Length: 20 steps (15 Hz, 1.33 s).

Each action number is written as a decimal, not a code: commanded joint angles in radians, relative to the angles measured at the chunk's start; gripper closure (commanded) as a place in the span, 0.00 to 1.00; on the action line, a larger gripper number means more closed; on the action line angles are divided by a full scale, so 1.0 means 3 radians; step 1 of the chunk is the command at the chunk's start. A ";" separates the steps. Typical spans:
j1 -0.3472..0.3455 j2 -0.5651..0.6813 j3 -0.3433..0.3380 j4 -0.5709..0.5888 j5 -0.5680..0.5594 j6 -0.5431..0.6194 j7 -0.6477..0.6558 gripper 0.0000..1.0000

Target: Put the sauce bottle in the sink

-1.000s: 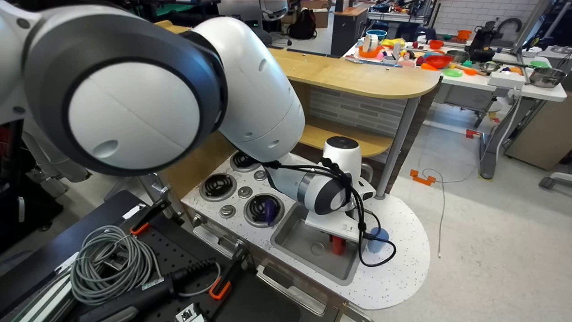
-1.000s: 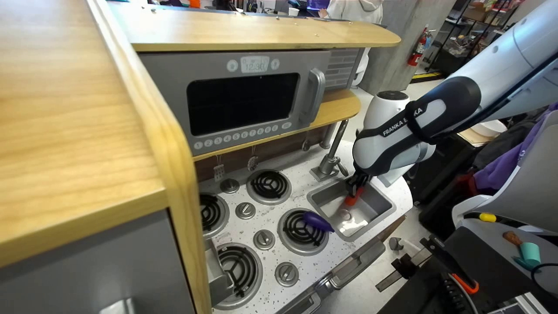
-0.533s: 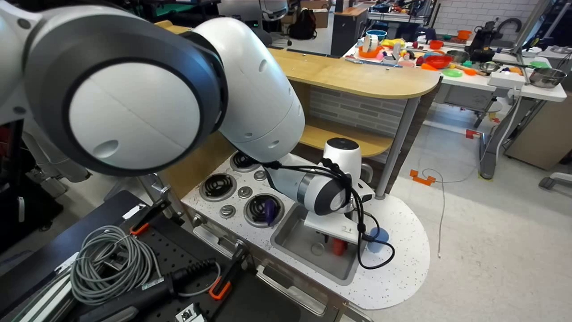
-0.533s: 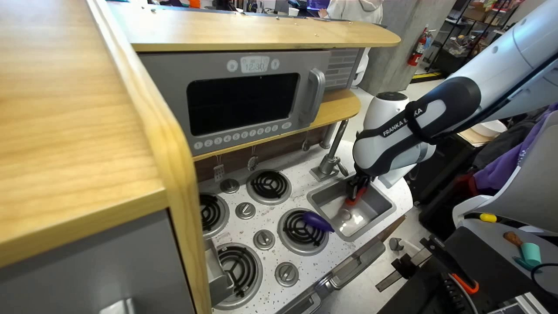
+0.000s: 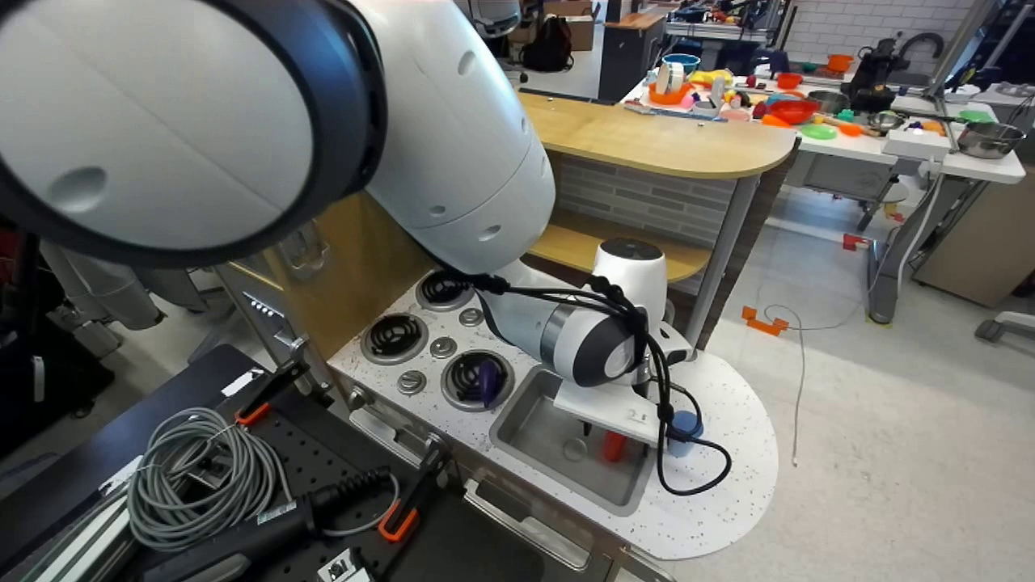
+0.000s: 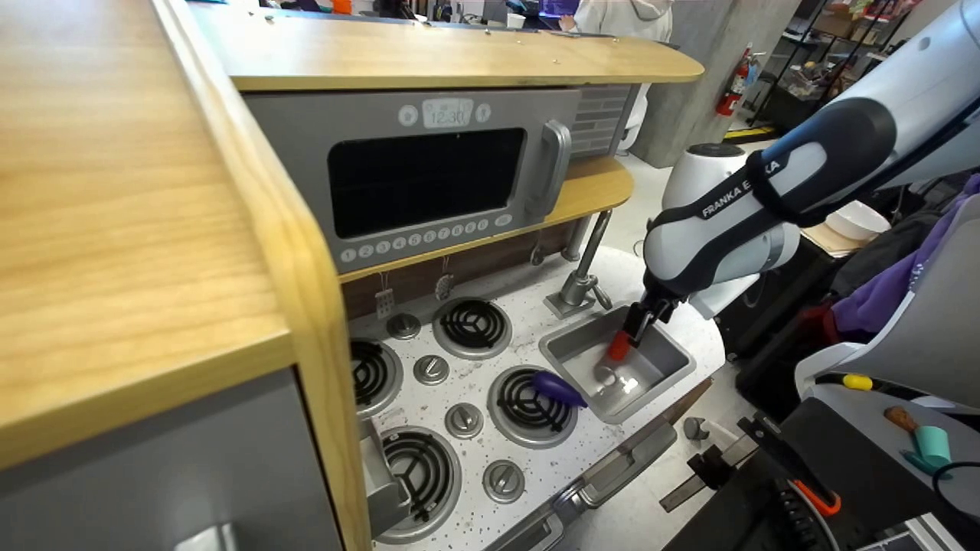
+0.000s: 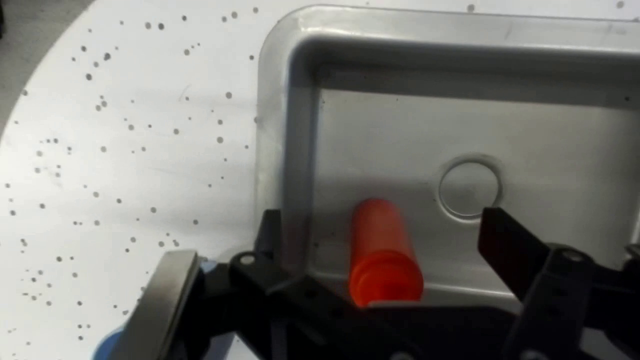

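The red sauce bottle [image 7: 380, 235] is inside the grey sink [image 7: 274, 125], near one end, in all views. In the wrist view its round end faces the camera and its body stretches away; whether it stands straight or leans I cannot tell. My gripper [image 7: 382, 216] is open, its dark fingers [image 7: 505, 245] spread wide to either side of the bottle with gaps between. In an exterior view the gripper [image 6: 640, 320] hovers just over the bottle [image 6: 619, 346], at the sink's edge. Elsewhere the wrist largely covers the fingers, while the bottle [image 5: 614, 446] shows below it.
A purple eggplant [image 6: 559, 389] lies on the burner beside the sink. The faucet [image 6: 579, 287] rises behind the basin, with the microwave [image 6: 429, 180] and wooden shelf [image 6: 605, 186] above. A blue cup [image 5: 685, 432] stands on the speckled counter [image 5: 720, 493] at the sink's end.
The gripper has gone from shut on the bottle to open. The arm has since shifted up and a little away, while the bottle stays in the sink in nearly the same place.
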 commanded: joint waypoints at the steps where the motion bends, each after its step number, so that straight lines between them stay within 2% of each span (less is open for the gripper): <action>1: -0.0057 -0.0490 -0.0042 -0.0508 -0.0046 0.0083 -0.0022 0.00; 7: -0.0157 -0.1017 -0.0277 -0.0779 -0.0044 -0.0048 0.0005 0.00; 11: -0.0365 -0.1345 -0.0274 -0.0735 0.0076 -0.0319 -0.0044 0.00; 12: -0.0391 -0.1385 -0.0285 -0.0673 0.0107 -0.0465 -0.0011 0.00; 13: -0.0339 -0.1195 -0.0300 -0.0626 0.0011 -0.0261 0.0005 0.00; 16: -0.0390 -0.1342 -0.0306 -0.0624 0.0056 -0.0422 -0.0001 0.00; 20: -0.0387 -0.1341 -0.0295 -0.0636 0.0062 -0.0424 0.0001 0.00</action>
